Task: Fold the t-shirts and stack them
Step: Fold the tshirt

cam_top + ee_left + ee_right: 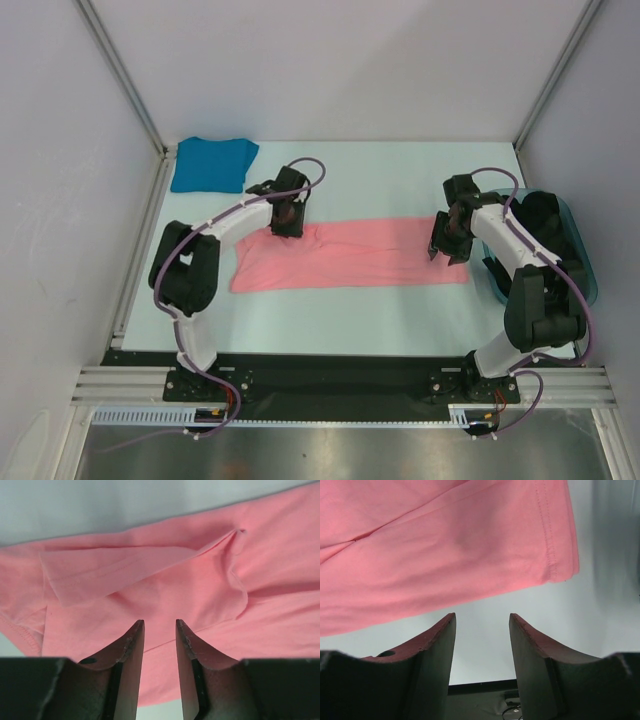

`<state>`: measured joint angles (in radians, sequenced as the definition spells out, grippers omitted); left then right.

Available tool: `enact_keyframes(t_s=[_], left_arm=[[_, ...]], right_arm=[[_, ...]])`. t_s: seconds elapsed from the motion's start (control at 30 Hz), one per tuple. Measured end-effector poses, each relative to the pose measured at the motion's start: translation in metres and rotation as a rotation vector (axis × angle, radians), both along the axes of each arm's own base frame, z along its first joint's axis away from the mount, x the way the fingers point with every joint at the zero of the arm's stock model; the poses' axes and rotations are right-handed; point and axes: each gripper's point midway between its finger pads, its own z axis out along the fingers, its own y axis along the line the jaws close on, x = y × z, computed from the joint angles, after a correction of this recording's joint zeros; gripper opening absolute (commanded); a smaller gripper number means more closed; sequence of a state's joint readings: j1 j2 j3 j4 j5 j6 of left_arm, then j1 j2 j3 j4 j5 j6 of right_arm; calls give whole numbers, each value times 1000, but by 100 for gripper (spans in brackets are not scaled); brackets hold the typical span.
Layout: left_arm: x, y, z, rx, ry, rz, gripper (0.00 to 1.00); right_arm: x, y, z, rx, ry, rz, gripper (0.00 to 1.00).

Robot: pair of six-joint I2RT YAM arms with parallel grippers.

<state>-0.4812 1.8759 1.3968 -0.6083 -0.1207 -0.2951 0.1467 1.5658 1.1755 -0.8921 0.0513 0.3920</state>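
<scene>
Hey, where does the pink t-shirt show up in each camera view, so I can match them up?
Top external: pink t-shirt lies as a long band across the middle of the table.
Left wrist: pink t-shirt fills most of the frame, with a folded flap at upper left.
Right wrist: pink t-shirt is at upper left, its stitched hem on the right.
Shared landmark: the pale table bordering it.

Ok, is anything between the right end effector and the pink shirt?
Nothing but bare table. In the right wrist view, the open right end effector hangs just short of the long lower edge of the pink shirt.
</scene>
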Motion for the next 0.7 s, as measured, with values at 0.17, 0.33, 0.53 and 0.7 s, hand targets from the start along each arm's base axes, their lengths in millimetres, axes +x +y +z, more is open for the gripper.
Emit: enact_keyframes(t_s=[0.17,0.33,0.53,0.7], left_arm=[[6,5,-23,-1,41,17,37],[9,12,-42,12,80,36,40],[18,11,-27,-5,46,40,59],[5,19,9,-23,-6,38,63]], right_arm=[[0,1,-1,3,1,1,53],[-4,0,-4,2,12,1,53],[-5,0,-9,5,25,1,54],[-1,-6,-23,12,64,-19,54]])
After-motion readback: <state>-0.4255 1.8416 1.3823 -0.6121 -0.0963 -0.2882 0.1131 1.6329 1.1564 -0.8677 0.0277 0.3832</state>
